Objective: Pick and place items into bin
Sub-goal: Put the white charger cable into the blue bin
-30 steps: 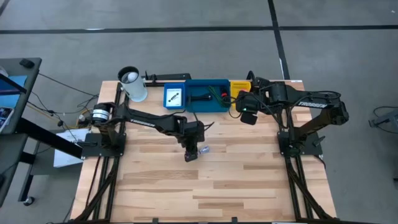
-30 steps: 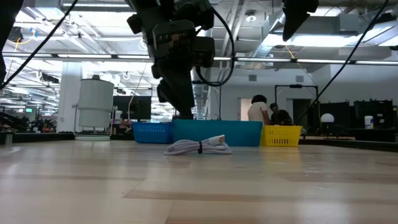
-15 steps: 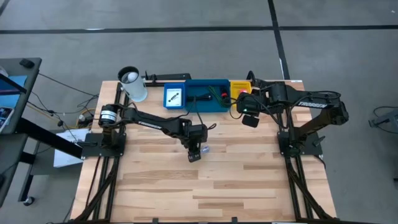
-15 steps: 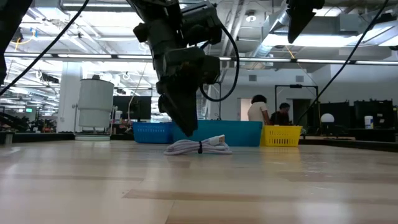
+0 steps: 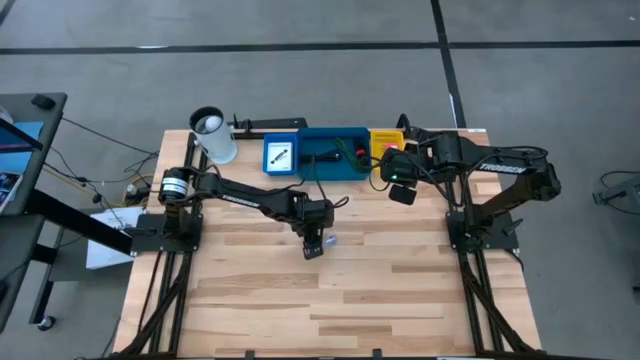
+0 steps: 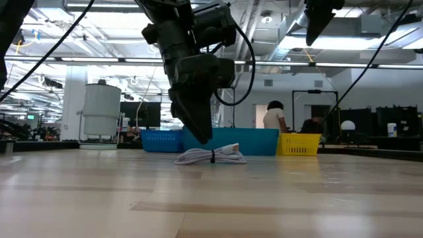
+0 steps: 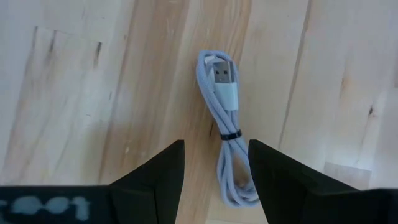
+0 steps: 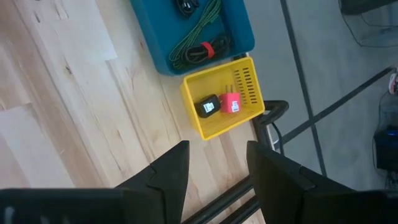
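A white coiled USB cable (image 7: 227,140) bound by a black tie lies flat on the wood table (image 5: 328,240), (image 6: 210,156). My left gripper (image 7: 216,158) hangs open just above it, pointing down, with the coil's lower loops between the fingers and nothing touching (image 6: 201,137). My right gripper (image 8: 216,165) is open and empty, raised near the yellow tray (image 5: 402,190). The yellow tray (image 8: 221,102) holds a black piece and a red block. The wide blue tray (image 8: 193,31) holds green and black cables. The small blue tray (image 5: 282,157) holds a white packet.
The three trays stand in a row along the table's far edge (image 5: 335,152). A white-and-black cylindrical cup (image 5: 213,135) stands to their left. Bare wood spreads over the near half of the table (image 5: 330,300). People sit in the room beyond (image 6: 274,118).
My left gripper has moved a little toward the table's right and lowered toward the white cable, then held still. The cable has stayed where it was.
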Tool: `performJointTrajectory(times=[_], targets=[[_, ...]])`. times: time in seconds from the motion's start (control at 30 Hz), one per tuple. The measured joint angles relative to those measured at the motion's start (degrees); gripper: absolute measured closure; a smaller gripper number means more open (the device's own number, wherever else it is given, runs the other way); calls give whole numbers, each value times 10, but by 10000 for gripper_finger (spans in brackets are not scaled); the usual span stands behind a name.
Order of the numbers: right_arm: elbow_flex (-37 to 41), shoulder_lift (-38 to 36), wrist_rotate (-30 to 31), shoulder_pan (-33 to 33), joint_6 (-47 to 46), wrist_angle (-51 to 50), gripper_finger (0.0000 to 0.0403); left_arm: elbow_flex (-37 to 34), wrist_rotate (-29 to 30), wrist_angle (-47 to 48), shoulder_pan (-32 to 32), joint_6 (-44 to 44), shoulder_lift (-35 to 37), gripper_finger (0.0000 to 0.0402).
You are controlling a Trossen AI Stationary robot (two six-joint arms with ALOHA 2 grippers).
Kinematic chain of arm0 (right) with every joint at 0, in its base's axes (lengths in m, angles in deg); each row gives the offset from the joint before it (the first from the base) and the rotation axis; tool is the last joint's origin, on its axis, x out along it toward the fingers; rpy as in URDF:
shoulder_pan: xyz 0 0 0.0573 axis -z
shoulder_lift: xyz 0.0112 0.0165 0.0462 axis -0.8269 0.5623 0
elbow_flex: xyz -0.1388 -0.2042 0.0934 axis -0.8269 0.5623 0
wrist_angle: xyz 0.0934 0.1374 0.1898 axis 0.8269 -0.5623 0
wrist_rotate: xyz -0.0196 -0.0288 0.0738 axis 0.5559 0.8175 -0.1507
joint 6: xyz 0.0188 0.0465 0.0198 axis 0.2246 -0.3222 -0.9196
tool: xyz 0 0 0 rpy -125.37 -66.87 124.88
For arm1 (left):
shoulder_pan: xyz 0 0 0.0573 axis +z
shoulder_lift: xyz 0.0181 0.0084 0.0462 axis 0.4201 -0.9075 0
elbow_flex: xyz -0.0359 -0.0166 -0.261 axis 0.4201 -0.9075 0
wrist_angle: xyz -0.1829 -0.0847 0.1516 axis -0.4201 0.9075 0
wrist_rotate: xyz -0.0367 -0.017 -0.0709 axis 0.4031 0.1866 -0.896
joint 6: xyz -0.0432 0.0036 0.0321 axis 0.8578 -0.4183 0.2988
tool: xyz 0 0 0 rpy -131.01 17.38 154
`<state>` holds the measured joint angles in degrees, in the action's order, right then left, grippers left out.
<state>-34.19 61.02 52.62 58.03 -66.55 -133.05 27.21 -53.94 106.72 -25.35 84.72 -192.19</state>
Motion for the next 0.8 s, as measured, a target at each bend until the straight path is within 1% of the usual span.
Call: performJointTrajectory(times=[0.8], targets=[[0, 0, 0, 0, -12, 2, 249, 0, -8, 6, -5, -8, 1, 235]])
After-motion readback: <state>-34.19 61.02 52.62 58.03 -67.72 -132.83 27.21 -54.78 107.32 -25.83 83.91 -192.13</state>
